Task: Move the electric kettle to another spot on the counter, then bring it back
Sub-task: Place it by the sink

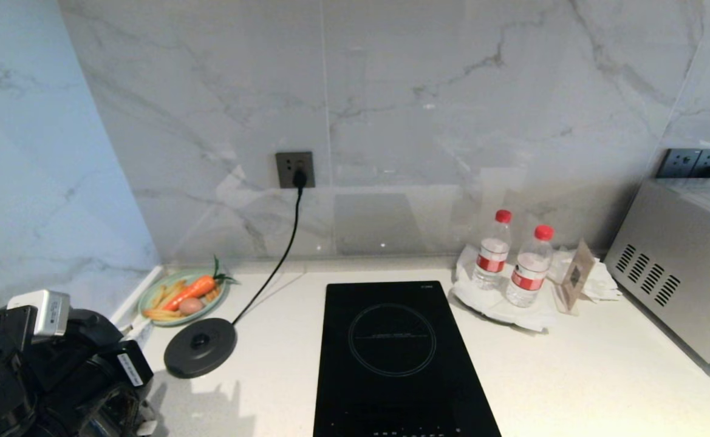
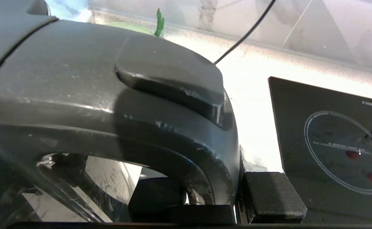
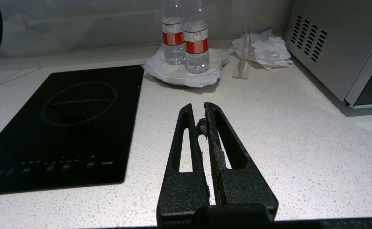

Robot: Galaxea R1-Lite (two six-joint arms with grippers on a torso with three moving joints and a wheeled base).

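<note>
Here left gripper (image 2: pixel 211 194) clamped on electric kettle (image 2: pixel 109 105) handle; right gripper (image 3: pixel 201 122) together.

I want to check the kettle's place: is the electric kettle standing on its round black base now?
No. In the head view the round black base lies bare on the counter, with nothing on it.

My left gripper (image 2: pixel 211 197) clamps the electric kettle (image 2: pixel 109 105), scuffed glossy black plastic; counter (image 3: pixel 300 143) speckled stone, hob (image 3: pixel 61 127) glossy glass.
</note>
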